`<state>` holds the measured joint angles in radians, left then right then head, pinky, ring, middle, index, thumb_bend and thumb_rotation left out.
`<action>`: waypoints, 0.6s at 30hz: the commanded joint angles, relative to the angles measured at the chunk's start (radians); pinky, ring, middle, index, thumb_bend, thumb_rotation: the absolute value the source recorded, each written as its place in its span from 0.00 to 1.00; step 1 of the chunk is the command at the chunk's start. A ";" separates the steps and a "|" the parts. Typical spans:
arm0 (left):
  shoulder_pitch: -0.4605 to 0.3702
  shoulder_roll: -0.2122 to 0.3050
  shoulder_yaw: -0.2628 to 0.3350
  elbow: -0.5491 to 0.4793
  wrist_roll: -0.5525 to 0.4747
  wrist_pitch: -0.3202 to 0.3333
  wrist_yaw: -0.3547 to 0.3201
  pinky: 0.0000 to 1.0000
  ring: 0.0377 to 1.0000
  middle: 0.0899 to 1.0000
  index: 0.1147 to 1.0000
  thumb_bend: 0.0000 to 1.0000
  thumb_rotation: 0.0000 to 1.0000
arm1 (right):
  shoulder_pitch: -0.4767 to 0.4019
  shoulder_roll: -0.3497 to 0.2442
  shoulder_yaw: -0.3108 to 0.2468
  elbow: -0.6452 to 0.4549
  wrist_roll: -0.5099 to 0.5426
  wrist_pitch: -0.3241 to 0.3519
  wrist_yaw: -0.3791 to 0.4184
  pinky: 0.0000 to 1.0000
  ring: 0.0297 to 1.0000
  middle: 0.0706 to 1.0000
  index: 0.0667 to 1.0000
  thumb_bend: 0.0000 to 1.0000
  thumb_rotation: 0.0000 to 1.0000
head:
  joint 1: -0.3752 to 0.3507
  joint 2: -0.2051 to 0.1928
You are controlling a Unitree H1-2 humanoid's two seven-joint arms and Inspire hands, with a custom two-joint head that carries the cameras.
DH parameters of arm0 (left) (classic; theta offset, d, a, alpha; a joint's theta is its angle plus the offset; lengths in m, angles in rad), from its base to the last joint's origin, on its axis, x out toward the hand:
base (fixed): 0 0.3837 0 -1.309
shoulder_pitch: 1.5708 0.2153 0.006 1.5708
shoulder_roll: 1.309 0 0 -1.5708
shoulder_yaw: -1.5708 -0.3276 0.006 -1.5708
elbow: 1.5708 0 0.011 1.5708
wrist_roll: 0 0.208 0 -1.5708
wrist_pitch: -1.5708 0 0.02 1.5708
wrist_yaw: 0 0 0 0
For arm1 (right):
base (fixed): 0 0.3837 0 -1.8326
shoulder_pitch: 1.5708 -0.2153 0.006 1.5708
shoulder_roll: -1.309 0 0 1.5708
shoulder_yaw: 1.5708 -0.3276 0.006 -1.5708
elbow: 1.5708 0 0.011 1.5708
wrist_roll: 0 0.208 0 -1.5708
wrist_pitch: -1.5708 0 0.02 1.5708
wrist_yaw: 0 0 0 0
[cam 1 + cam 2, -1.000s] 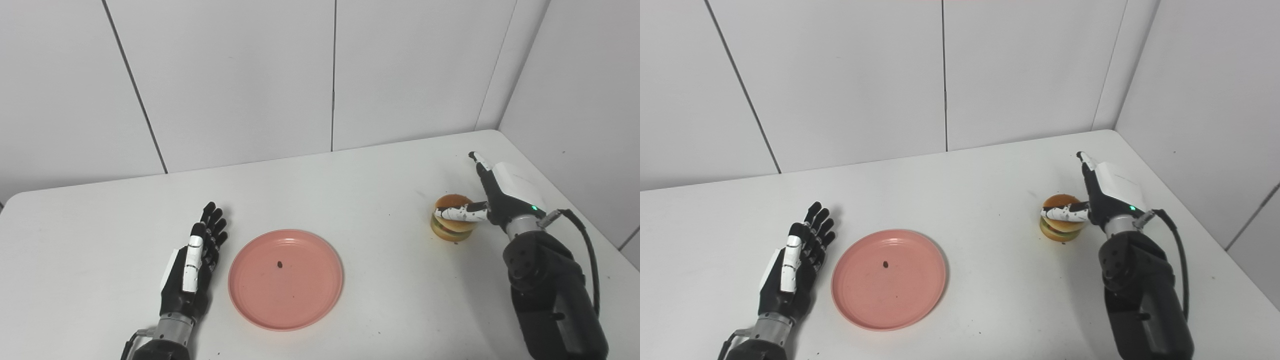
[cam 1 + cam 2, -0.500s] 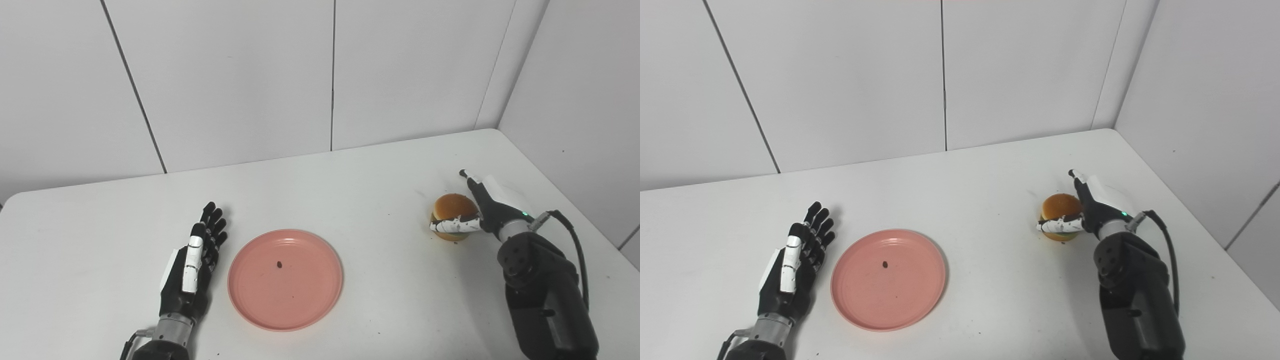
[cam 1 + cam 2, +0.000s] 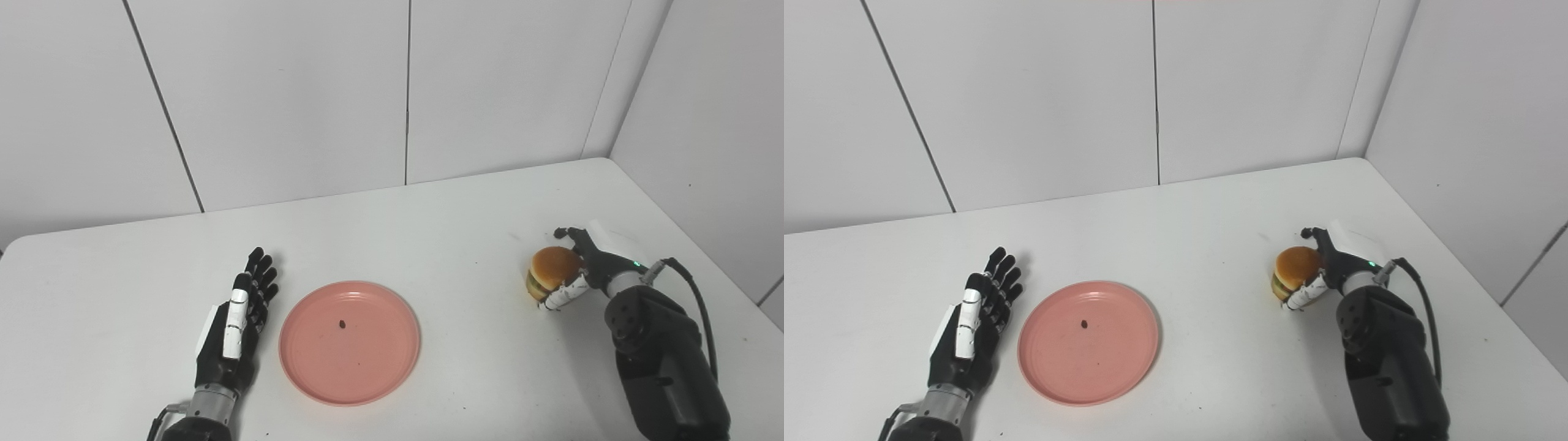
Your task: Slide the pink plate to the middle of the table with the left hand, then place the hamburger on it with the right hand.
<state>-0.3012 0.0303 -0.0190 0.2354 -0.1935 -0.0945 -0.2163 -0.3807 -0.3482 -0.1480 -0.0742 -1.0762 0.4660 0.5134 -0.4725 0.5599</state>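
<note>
Your left hand (image 3: 236, 321) rests on its edge on the table (image 3: 429, 220) with its fingers straight and slightly apart, holding nothing. Just to its right, close but not touching, sits the pink plate (image 3: 350, 341), bare apart from a small dark speck. Well to the right of that, your right hand (image 3: 585, 269) is wrapped around the hamburger (image 3: 549, 273), thumb under its near side and fingers curled over the far side. A second ago those fingers stood straight up behind the bun; now they have closed, and the hamburger leans to the right. You cannot tell whether it has left the table. The right palm is hidden behind the wrist.
</note>
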 commanded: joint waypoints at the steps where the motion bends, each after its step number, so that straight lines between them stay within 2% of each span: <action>1: 0.073 0.019 0.005 0.040 0.003 0.011 -0.008 1.00 1.00 1.00 1.00 0.63 1.00 | -0.020 -0.025 0.007 -0.007 0.000 0.002 -0.079 0.14 0.22 0.43 0.66 0.57 0.00 | 0.002 0.001; 4: 0.075 0.016 0.005 0.036 0.005 0.013 -0.003 1.00 1.00 1.00 1.00 0.63 1.00 | -0.019 -0.023 0.010 0.008 0.024 -0.001 -0.162 0.12 0.17 0.43 0.52 0.54 0.00 | 0.002 0.001; 6: 0.075 0.014 0.006 0.034 0.000 0.016 -0.007 1.00 1.00 1.00 1.00 0.62 1.00 | -0.018 -0.020 0.012 0.015 0.043 -0.005 -0.223 0.11 0.17 0.43 0.46 0.53 0.00 | 0.002 0.001; 12: 0.077 0.005 0.008 0.033 0.001 0.010 0.001 1.00 1.00 1.00 1.00 0.63 1.00 | -0.020 -0.007 0.013 0.012 0.106 -0.006 -0.360 0.15 0.22 0.43 0.45 0.53 0.00 | 0.015 0.002; 13: 0.077 0.004 0.008 0.034 0.003 0.009 0.003 1.00 1.00 1.00 1.00 0.64 1.00 | -0.020 -0.006 0.015 0.003 0.116 -0.008 -0.374 0.21 0.27 0.39 0.47 0.52 0.00 | 0.015 0.002; 16: 0.080 0.001 0.005 0.033 0.014 0.010 0.011 1.00 1.00 1.00 1.00 0.65 1.00 | -0.017 -0.002 0.016 -0.035 0.166 -0.018 -0.406 0.28 0.35 0.41 0.48 0.52 0.00 | 0.031 0.004; 18: 0.083 0.001 0.001 0.028 0.020 0.016 0.012 1.00 1.00 1.00 1.00 0.65 1.00 | -0.016 0.003 0.012 -0.061 0.204 -0.021 -0.423 0.28 0.36 0.41 0.49 0.51 0.00 | 0.042 0.004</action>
<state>-0.2956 0.0291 -0.0178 0.2255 -0.1830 -0.0777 -0.2103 -0.3703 -0.3376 -0.1285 -0.0875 -0.8920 0.4656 0.1331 -0.4433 0.5630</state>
